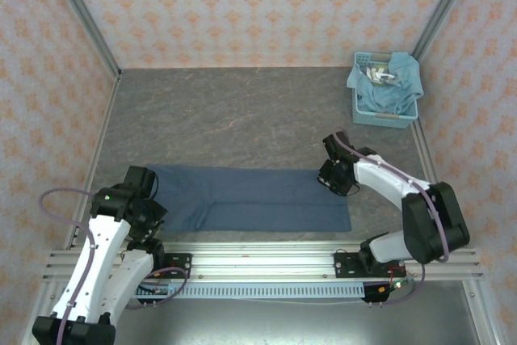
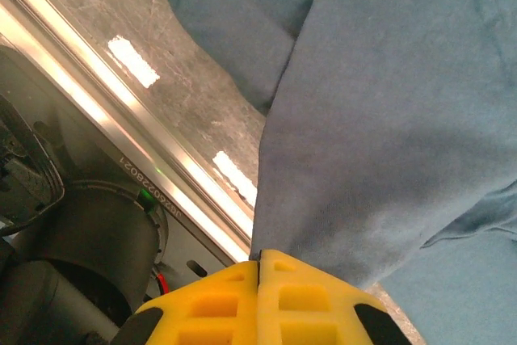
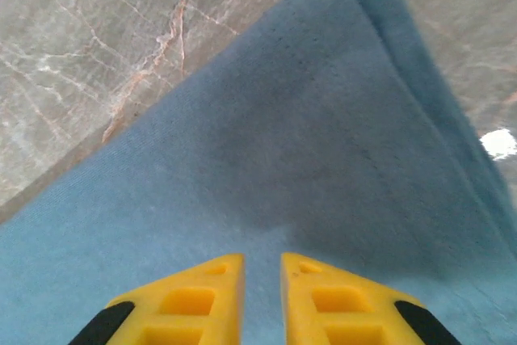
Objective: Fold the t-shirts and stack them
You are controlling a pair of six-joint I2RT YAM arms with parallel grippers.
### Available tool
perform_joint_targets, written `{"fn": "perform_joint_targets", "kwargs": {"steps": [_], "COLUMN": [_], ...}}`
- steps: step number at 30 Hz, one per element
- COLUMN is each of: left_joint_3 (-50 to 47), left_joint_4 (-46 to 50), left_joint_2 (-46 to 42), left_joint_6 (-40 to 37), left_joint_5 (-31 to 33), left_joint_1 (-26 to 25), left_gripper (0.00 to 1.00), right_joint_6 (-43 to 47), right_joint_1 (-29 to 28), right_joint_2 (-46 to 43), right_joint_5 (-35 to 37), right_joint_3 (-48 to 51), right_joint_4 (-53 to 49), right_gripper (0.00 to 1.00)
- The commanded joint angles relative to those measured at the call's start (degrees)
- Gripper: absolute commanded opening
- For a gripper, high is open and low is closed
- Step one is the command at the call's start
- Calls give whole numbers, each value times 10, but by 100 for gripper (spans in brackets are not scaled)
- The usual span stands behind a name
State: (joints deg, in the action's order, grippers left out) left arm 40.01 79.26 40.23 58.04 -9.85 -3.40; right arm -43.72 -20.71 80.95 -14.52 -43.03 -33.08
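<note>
Left wrist: my left gripper (image 2: 258, 258) clamped the dark trousers by their edge; right gripper (image 3: 262, 258) hovered slightly parted, empty. Mid-fold, I reckoned; next needed the right's pinch.

Peach walls (image 1: 242, 6) printed with an orange floral motif enclose the work cell on three sides, with slanting aluminium posts (image 1: 83, 14) at the two back corners. The tabletop (image 1: 242, 111) is a grey marbled surface veined with pale and rust-coloured lines. Ribbed aluminium rails (image 1: 266, 258) run along its near edge. Light falls evenly, leaving bright white glints (image 2: 133, 62) on the polished surface beside the rail.
</note>
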Motion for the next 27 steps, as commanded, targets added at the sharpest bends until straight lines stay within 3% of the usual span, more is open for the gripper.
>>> {"fn": "perform_joint_targets", "kwargs": {"steps": [1,8,17,27], "left_joint_3": [-3,9,-52,-75], "left_joint_4": [-11,-73,-245,-288], "left_joint_2": [2,-20,-59,-53], "left_joint_6": [-2,-21,-13,5], "left_joint_5": [35,100,104,160], "left_joint_1": [-2,-2,-2,-2], "left_gripper": [0,0,0,0], "right_joint_6": [-11,-22,-4,21], "right_joint_1": [-2,23,77,81], "right_joint_2": [34,88,132,138], "right_joint_5": [24,66,54,62], "right_joint_3": [-24,-64,-87,-148], "right_joint_4": [13,-34,-27,-56], "right_gripper": [18,16,16,16]}}
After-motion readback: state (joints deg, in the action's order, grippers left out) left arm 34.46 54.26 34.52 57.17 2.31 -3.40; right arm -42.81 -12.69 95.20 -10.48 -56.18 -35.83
